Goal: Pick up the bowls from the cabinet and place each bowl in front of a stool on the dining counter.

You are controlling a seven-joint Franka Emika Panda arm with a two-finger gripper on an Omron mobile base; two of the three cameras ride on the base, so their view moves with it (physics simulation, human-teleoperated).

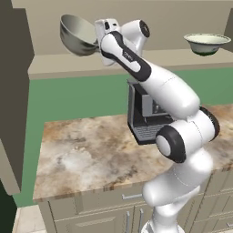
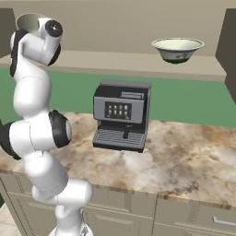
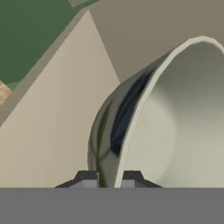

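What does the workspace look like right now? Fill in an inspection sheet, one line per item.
Surface: marbled wall counter, bare apart from the coffee machine.
Job's things: held bowl tilted on its side, lifted off the cabinet shelf; second bowl upright on the shelf, to the right.
Clutter: coffee machine on the counter under the shelf.
Grippers: gripper shut on the held bowl's rim, one finger inside, one outside.
Cables: nothing seen.
Surroundings: green wall behind; drawers below the counter.
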